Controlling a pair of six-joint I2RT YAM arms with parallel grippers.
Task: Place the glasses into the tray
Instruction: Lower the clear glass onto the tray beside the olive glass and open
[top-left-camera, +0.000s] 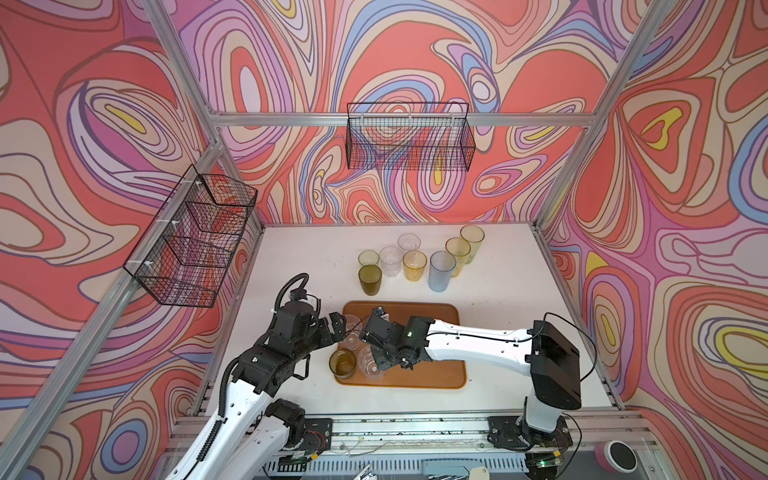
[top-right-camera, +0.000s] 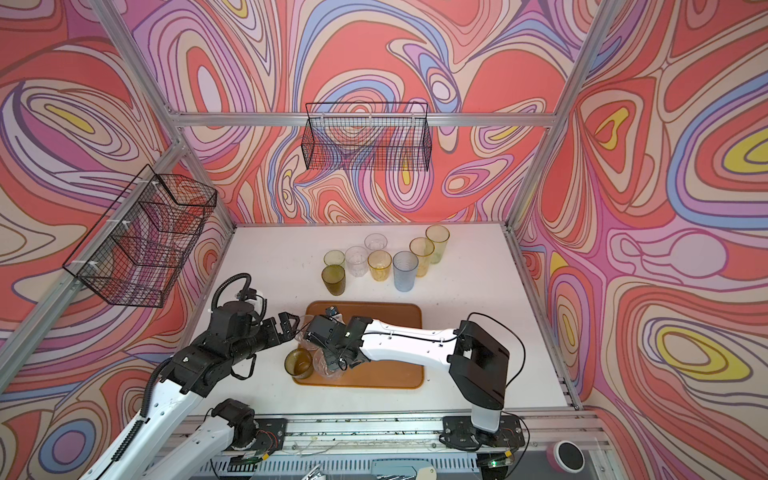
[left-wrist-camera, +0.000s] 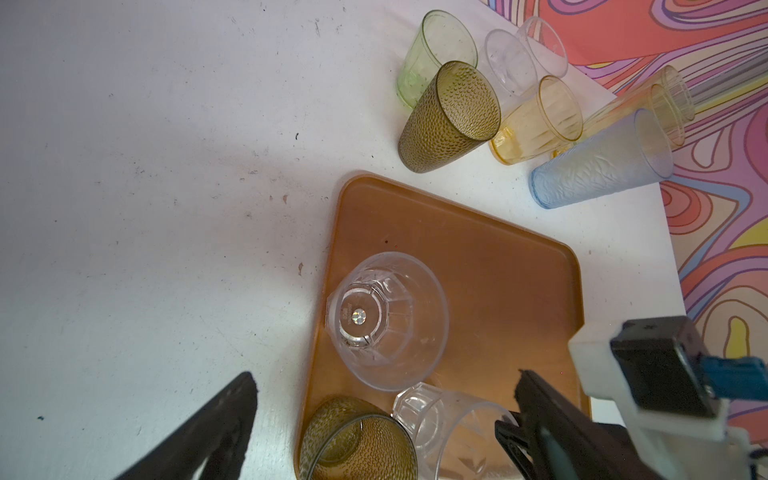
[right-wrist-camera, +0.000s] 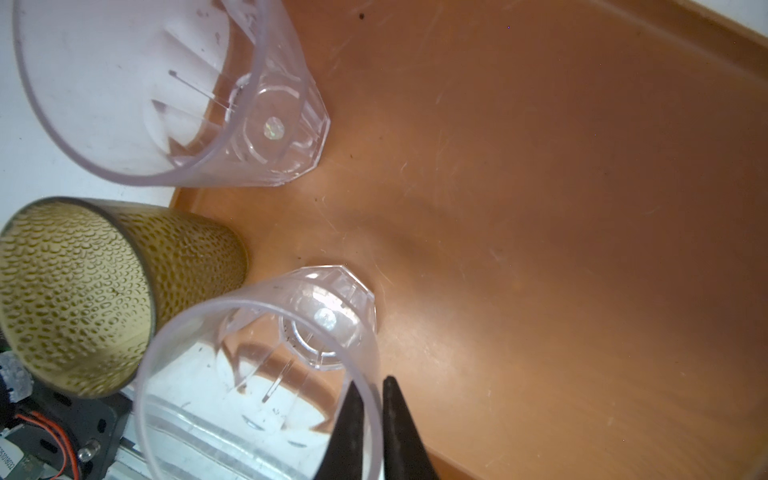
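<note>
Jaws on the right are clamping a clear glass (right-wrist-camera: 257, 374) in the tray (right-wrist-camera: 540, 208); left jaws are gaping apart.

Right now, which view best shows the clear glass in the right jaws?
The right wrist view: the clear glass fills the foreground, its rim wall pinched between the jaws of the right gripper. The left wrist view crops it at the edge; in both top views the right arm partly covers it.

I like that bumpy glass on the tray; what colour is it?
The glass is olive-green with raised dimples, clearest in the right wrist view.
</note>
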